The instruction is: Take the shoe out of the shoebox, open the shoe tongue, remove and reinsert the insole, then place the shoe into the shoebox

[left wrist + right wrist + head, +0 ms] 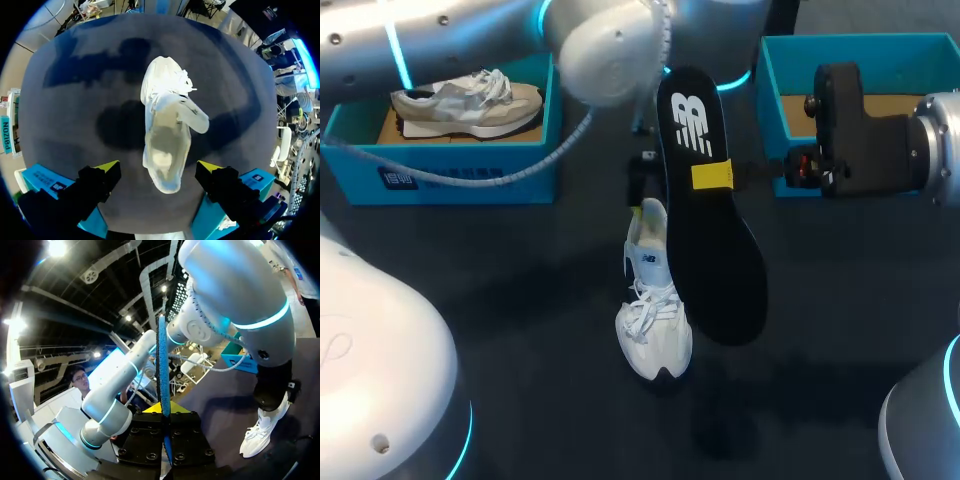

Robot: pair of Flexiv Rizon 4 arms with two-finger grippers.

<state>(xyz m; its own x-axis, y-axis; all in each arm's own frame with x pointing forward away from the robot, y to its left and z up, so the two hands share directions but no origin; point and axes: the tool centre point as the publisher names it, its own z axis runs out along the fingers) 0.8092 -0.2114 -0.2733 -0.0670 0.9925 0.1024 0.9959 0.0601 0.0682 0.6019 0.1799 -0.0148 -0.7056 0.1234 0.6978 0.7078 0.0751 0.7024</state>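
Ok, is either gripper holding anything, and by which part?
The right gripper pinches the black insole by its side edge, near the middle. The left gripper hangs open over the white shoe, holding nothing.

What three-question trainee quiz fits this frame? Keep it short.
1. True or false: the right gripper is shut on the flat black foam insole.
2. Fill in: the left gripper, above the white lace-up sneaker, is ____.
3. Where is the white sneaker? A) clamped in the left gripper B) on the dark table C) hanging from the right gripper

Key: 1 true; 2 open; 3 B.
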